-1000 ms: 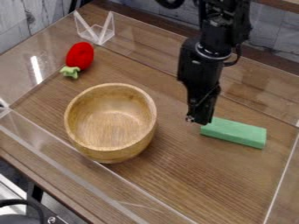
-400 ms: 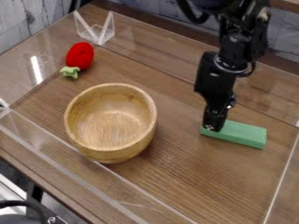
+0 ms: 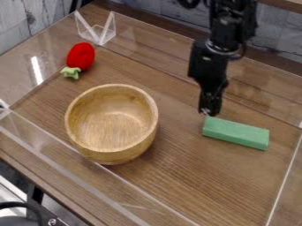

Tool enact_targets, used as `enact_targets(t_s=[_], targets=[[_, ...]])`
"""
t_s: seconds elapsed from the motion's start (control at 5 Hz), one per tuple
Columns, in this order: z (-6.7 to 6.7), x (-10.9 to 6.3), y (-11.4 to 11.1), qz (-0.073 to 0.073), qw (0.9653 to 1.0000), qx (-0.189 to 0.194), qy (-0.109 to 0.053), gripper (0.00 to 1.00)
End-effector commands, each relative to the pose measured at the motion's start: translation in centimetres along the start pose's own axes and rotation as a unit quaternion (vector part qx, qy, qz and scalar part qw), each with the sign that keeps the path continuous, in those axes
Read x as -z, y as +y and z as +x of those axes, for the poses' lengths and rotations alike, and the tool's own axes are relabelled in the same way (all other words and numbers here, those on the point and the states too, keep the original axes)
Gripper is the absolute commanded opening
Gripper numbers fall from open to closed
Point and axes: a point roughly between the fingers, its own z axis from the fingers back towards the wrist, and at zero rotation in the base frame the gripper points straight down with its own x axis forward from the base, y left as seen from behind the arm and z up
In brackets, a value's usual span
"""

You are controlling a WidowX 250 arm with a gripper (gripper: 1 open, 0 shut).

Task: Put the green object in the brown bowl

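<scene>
While the gripper (image 3: 209,111) hangs pinched shut and empty above the green block's (image 3: 235,132) near end | block flat on worktop (image 3: 177,177), right of the wooden bowl (image 3: 111,123) | advice: spread jaws, descend square across block's narrow width.

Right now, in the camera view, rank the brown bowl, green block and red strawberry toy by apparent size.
1. Brown bowl, clearly largest.
2. Green block.
3. Red strawberry toy, though it sits farther back, so its smaller look is less certain.

Single view, raised, looking obliquely down across wooden tabletop (image 3: 177,185) from near corner; medium range; far edge at top; near-left corner cropped.
</scene>
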Motion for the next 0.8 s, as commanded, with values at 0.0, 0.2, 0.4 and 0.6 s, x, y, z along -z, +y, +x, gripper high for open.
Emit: enact_targets(t_s=[0.0,0.2,0.4,0.6], targets=[[-2.0,-1.4,0.1,-0.028,0.9996,0.005,0.008,0.00],[-3.9,-1.2,0.8,-0.024,0.9997,0.002,0.007,1.00],[-4.0,0.9,0.3,-0.024,0.9995,-0.022,0.002,1.00],[-3.4,0.9,0.0,-0.015,0.9993,-0.034,0.004,0.00]])
